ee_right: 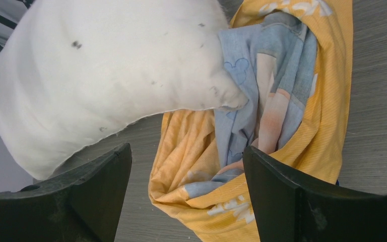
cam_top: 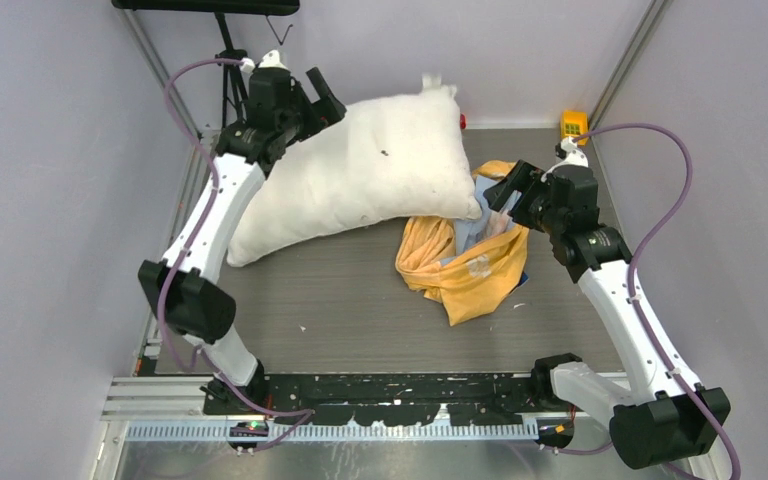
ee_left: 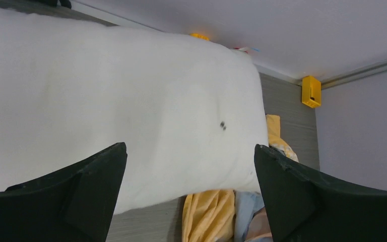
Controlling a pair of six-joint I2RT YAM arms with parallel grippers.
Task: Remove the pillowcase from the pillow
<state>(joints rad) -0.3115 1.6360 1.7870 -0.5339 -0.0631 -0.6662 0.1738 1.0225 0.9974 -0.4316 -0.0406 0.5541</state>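
Noting state: pillow [cam_top: 370, 165] sits tilted up toward the far side of the bench, its top corner above the far edge. Its low right corner overlaps the mouth of the case [cam_top: 465, 270], which lies crumpled right of centre, nearer the right edge. In the right wrist view that corner [ee_right: 227, 98] rests on the blue lining; cannot tell whether it is inside the mouth or only on top.

Left gripper [cam_top: 325, 100]: at the pillow's far-left end, jaws spread wide, gripping nothing; the wrist view shows the pillow [ee_left: 131, 101] beyond the fingers [ee_left: 80, 186].

Right gripper [cam_top: 503, 190]: hovers over the case mouth [ee_right: 302, 126], jaws wide, empty.

Judgement: removal nearly complete; only the corner overlap remains.

Risks:
- Nothing grips the pillow; it may flop back onto the case.
- Nothing pins the case; a snagged corner would drag it along with the pillow.
- Pushing the pillow further could send it over the far or left edge, or onto the block [cam_top: 573, 124] at the far-right corner.
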